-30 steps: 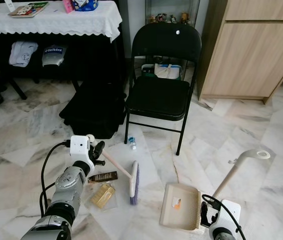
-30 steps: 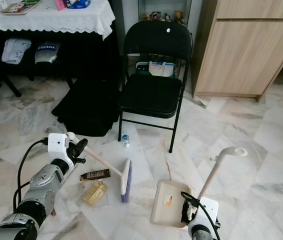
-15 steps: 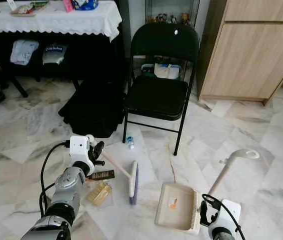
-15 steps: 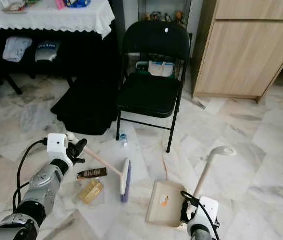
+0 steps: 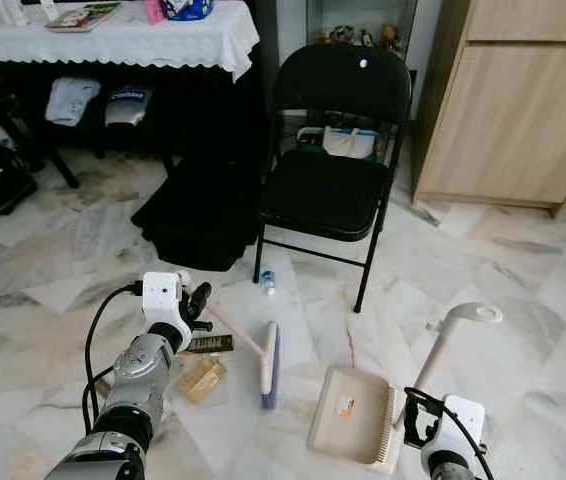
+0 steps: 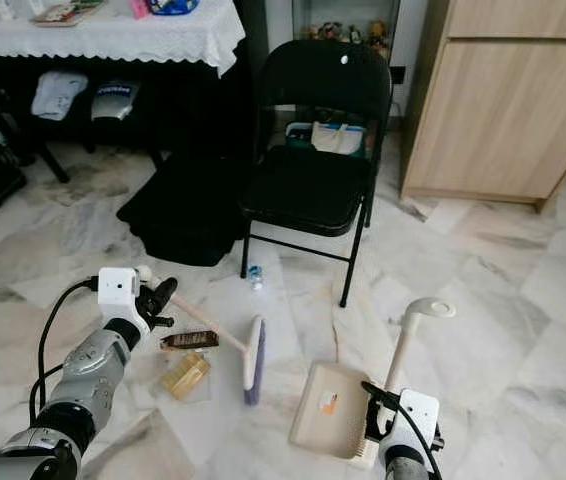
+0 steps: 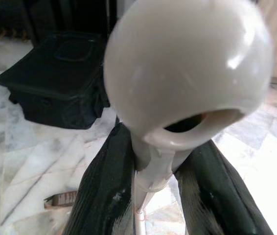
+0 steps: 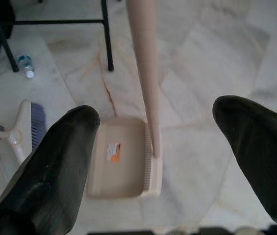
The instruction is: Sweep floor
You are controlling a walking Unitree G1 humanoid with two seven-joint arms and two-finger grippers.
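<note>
— Where's the broom?
— Lower left of centre I see the broom (image 5: 255,350), head on the floor; my left gripper (image 5: 195,303) is clamped on its handle.
— And the dustpan?
— Lower right, the dustpan (image 5: 351,427) sits beside my right gripper (image 8: 153,161), whose fingers are spread short of the pole.

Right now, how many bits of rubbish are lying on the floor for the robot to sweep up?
3: a dark brown wrapper and a flat golden packet lie together beside the white broom head; a small clear plastic bottle lies by the black folding chair's front leg. More may be hidden.
</note>
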